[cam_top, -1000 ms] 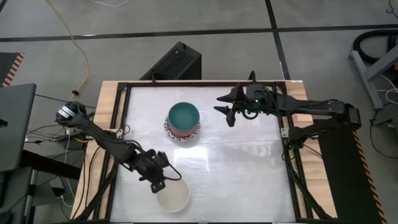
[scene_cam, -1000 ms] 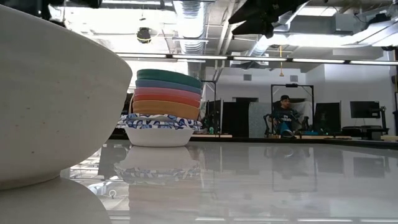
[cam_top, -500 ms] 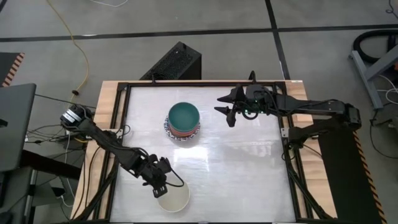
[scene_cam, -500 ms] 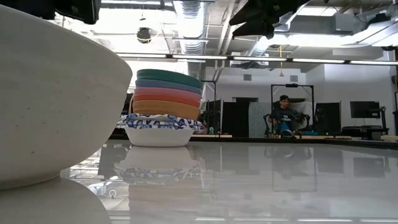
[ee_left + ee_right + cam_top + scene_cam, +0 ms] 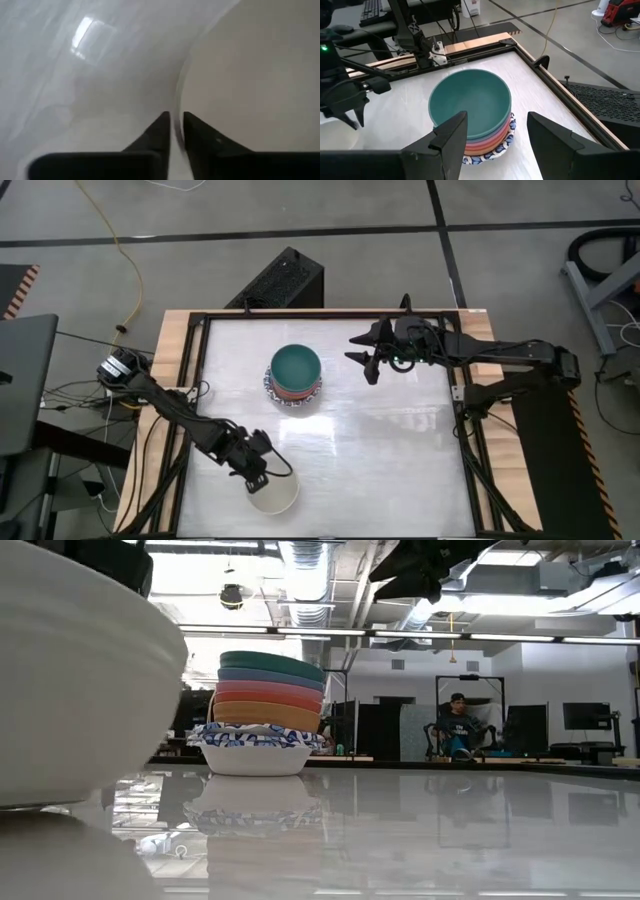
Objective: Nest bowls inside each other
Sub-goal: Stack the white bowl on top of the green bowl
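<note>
The left hand (image 5: pixel 256 472) is set at the near left of the table (image 5: pixel 400 450), right on the rim of the cream bowl (image 5: pixel 275 495). In the left wrist view its two fingers (image 5: pixel 159 131) are seen drawn close together with the thin rim of the cream bowl (image 5: pixel 260 75) between them, one finger outside the wall and one inside; the bowl appears to be pinched by its rim. It cannot be told from these views whether the bowl has left the table.

The relation that matters for the coming move is this: the stack of bowls (image 5: pixel 296 376) lies farther back on the table from the left hand, slightly to the right, with bare table between the two. A round bowl has no long axis to be aligned; only its opening must be kept upward and centred over the stack. The left hand is the one at the cream bowl, while the right hand (image 5: pixel 372 358) waits just beside the stack on its right side, raised, with its fingers spread wide and nothing between them, as the right wrist view shows.

The cream bowl (image 5: pixel 70 690) is plain, smooth and off-white, with a rounded wall. The stack (image 5: pixel 266 712) is topped by a dark green bowl (image 5: pixel 470 102); beneath it blue, pink and orange rims are seen, and white bowls with blue patterned rims lie at the bottom.
</note>
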